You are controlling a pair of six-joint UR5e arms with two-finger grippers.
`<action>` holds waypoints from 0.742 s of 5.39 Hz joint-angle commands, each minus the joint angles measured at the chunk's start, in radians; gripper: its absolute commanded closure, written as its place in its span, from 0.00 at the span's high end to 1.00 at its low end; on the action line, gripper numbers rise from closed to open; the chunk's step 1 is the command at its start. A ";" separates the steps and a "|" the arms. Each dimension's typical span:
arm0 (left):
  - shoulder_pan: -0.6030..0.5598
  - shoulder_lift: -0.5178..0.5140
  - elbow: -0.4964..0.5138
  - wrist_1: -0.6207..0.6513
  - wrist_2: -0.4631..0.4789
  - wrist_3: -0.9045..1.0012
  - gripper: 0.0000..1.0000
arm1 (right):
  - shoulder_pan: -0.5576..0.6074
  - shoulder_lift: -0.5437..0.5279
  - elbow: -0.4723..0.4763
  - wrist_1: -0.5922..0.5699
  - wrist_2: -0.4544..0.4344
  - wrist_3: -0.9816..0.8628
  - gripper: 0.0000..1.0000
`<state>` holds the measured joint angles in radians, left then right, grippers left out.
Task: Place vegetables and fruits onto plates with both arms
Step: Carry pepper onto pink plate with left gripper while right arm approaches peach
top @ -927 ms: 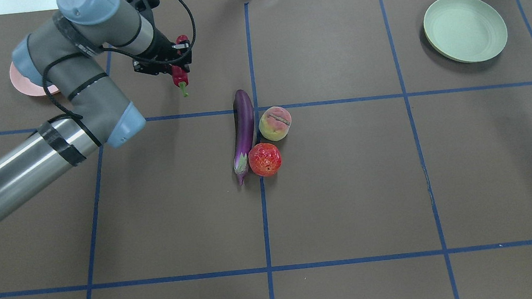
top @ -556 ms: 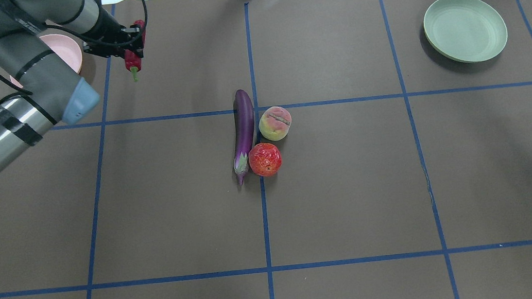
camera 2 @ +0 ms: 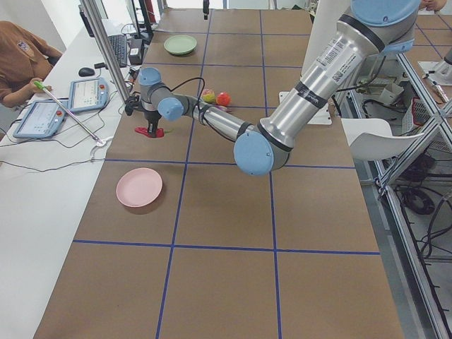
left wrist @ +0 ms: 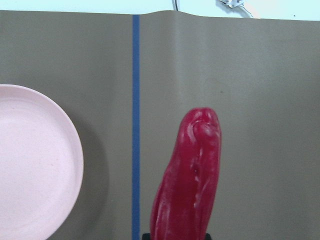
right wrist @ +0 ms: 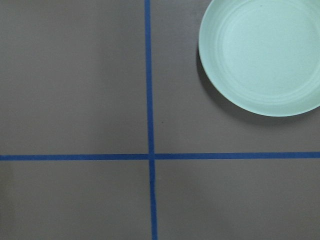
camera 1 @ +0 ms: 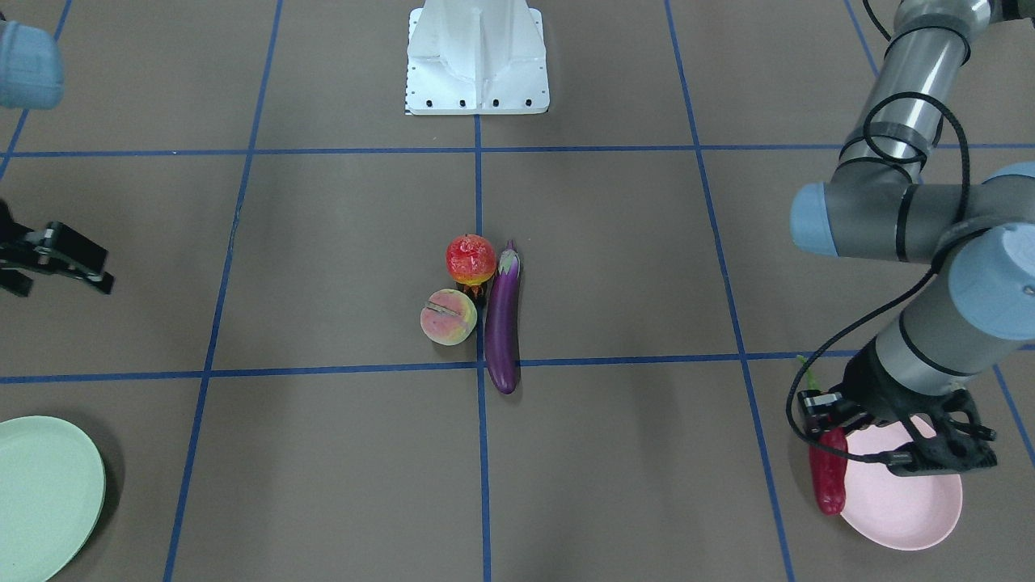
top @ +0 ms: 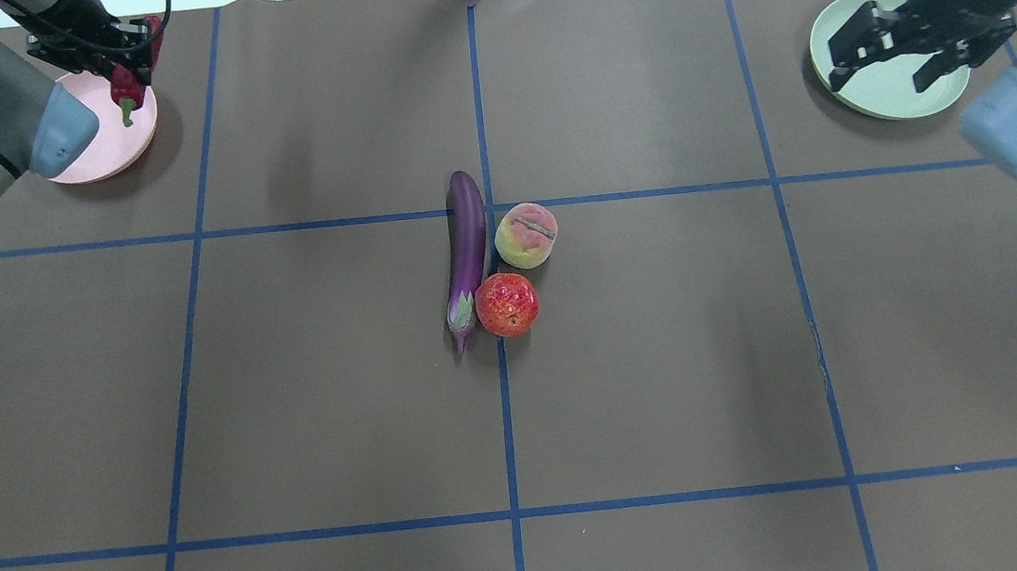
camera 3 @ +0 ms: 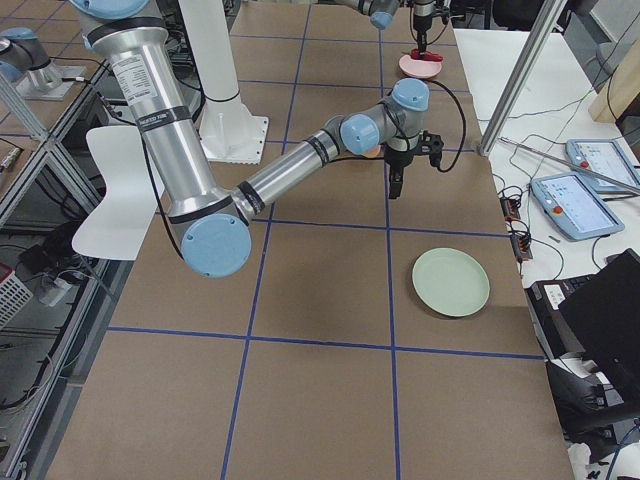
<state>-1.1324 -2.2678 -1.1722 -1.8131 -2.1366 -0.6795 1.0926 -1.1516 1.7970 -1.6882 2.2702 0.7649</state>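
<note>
My left hand [top: 134, 56] is clamped on the chili pepper [top: 126, 87] at the three o'clock rim of the pink plate [top: 100, 162], which my arm partly hides. My right hand [top: 887, 67] is spread and empty. Its wrist view shows the green plate [right wrist: 260, 55] at two o'clock. The eggplant [top: 466, 252], peach [top: 525, 235] and pomegranate [top: 507, 304] bunch mid-surface [top: 664, 354], with open room around.

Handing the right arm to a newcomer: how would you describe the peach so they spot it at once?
Find the three-item cluster at the table's centre, on the middle blue tape line. The peach sits beside the long purple eggplant, just beyond the red-orange ball from the robot. It alone is pink-yellow with a groove across it.
</note>
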 commanded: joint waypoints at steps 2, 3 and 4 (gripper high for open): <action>-0.023 -0.039 0.191 -0.005 0.076 0.026 0.00 | -0.159 0.113 -0.132 0.195 -0.084 0.251 0.99; -0.017 -0.071 0.260 -0.021 0.166 0.023 0.00 | -0.210 0.154 -0.171 0.231 -0.121 0.336 0.99; -0.012 -0.076 0.326 -0.081 0.202 0.024 0.00 | -0.259 0.199 -0.188 0.225 -0.173 0.388 1.00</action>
<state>-1.1488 -2.3329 -0.9081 -1.8507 -1.9776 -0.6553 0.8783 -0.9914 1.6313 -1.4732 2.1401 1.0965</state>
